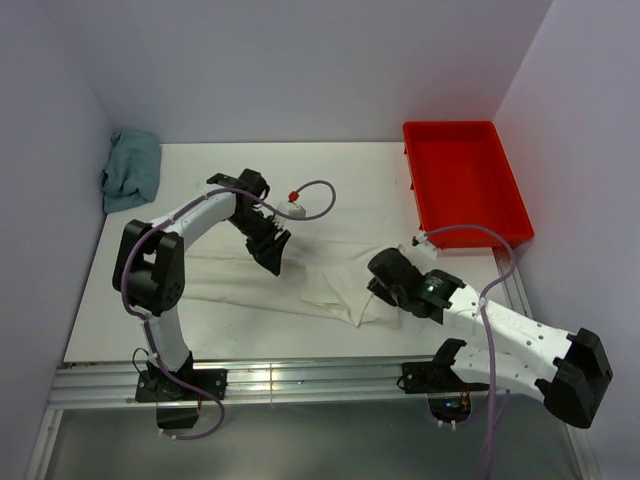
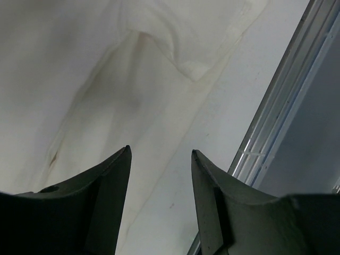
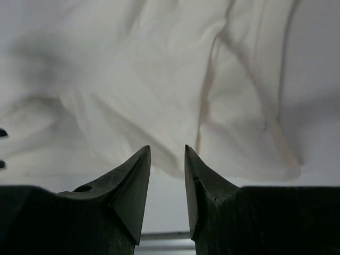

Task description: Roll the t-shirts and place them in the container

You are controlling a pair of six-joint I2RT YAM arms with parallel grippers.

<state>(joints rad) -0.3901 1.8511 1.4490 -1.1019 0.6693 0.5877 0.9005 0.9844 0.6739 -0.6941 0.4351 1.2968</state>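
T-shirt: a plain cream-white, thin, wrinkled cotton t-shirt point(image 1: 310, 275) lies spread on the white table top point(image 1: 350, 190). It reaches from under the left arm across to the right arm.
Left claw: the left gripper point(image 1: 272, 252) hangs over the far left part of the shirt, pointing down. Its dark jaws stand fairly wide with nothing between them.
Right claw: the right gripper point(image 1: 376, 288) is over the shirt's right end. Its jaws are parted by a narrow gap and hold nothing.
Overhead view only: a red plastic rectangular tray point(image 1: 450, 126) stands at the far right of the table. A crumpled blue-green cloth point(image 1: 132, 168) sits in the far left corner, well apart from the shirt. An aluminium rail point(image 1: 300, 378) runs along the near edge.
Left wrist view only: between and beyond the left gripper point(image 2: 160, 151) the fabric point(image 2: 106, 79) shows a long soft crease and a folded corner. Bare table point(image 2: 223, 133) lies beside it and the rail point(image 2: 276, 122) runs along the right.
Right wrist view only: beyond the right gripper point(image 3: 167, 147) the cloth point(image 3: 149, 79) lies in loose folds, with a doubled hem line running down the right side. Whether the fingertips touch the cloth cannot be told.
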